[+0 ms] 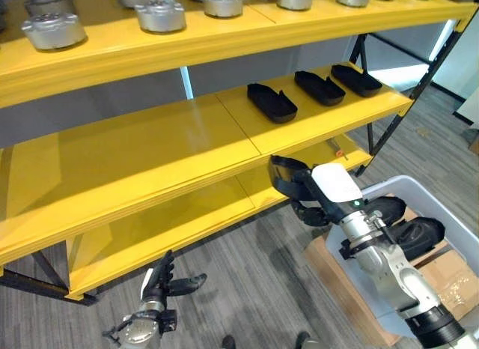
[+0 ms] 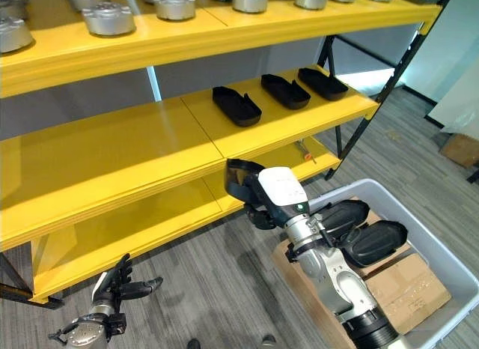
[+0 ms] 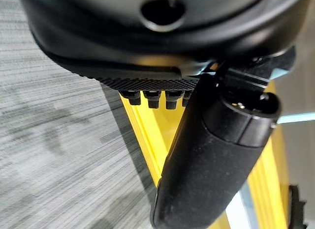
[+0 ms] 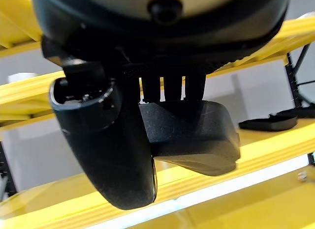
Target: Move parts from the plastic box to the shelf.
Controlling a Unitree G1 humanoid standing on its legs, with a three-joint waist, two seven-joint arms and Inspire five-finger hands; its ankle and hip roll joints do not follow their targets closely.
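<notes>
Holding: one black part (image 2: 241, 182) in my right hand (image 2: 263, 203), fingers and thumb curled round it, pinching it.
Black parts, count: three (image 1: 272, 102) lying in a row on the middle shelf (image 1: 135, 150) toward 1 o'clock; two more (image 2: 373, 241) in the plastic box (image 2: 441, 257) at 4 o'clock; one in my grip. Six in sight.
Metal parts, count: round silver castings (image 1: 159, 15) along the top shelf (image 1: 187, 42) at 12 o'clock; about ten show in the left eye view, some cut by the edge, exact number can't tell.
Shelf levels: three yellow boards; a small tool with an orange handle (image 1: 339, 148) lies on the bottom one (image 1: 165, 229), at about 2 o'clock.
Right arm pose: reaching up from 4 o'clock, forearm over the box, hand at frame centre, just off the front edge of the middle shelf.
Part vs hand: sticks out past my fingers toward 10 o'clock, near the shelf edge, in the air, touching no board. In the right wrist view fingers (image 4: 172, 89) on one face, thumb (image 4: 106, 145) on the other.
Left hand (image 1: 166, 278): low at 7 o'clock over the grey floor (image 1: 247, 289), fingers straight and spread, holding nothing.
Box: sits on brown cardboard (image 2: 408, 285), right of the shelf frame.
</notes>
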